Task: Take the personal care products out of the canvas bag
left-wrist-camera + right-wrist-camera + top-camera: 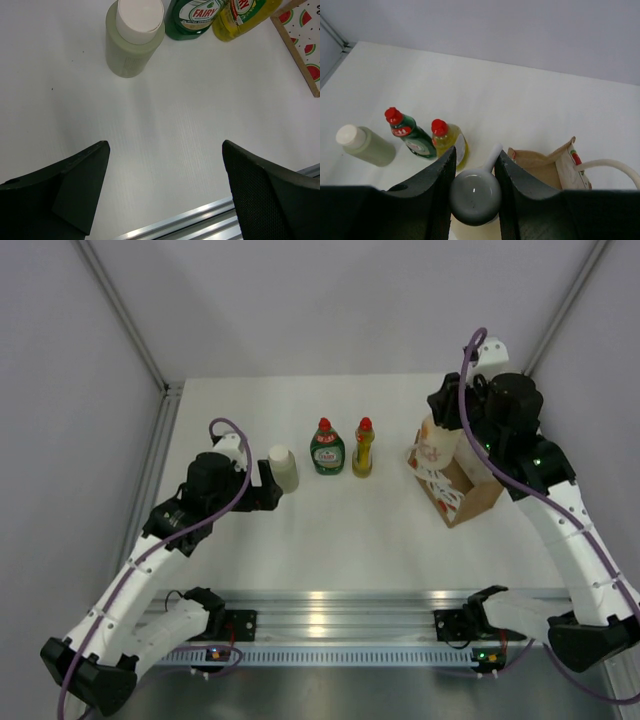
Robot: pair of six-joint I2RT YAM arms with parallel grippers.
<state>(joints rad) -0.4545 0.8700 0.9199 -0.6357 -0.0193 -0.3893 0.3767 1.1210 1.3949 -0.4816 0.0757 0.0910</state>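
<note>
My right gripper (441,418) is shut on the white pump head (476,196) of the peach bottle (437,447) and holds it upright at the left edge of the canvas bag (468,492). The bag's open mouth (543,167) and a white rope handle (611,165) lie just right of the bottle. The green bottle (327,448), the yellow bottle (363,449) and the cream cylinder (283,468) stand in a row on the table. My left gripper (267,483) is open and empty, just short of the cream cylinder (134,38).
The white table ends at an aluminium rail (190,222) along the near edge. Grey walls close in the back and both sides. The bag's watermelon-print side (305,47) shows at the far right of the left wrist view.
</note>
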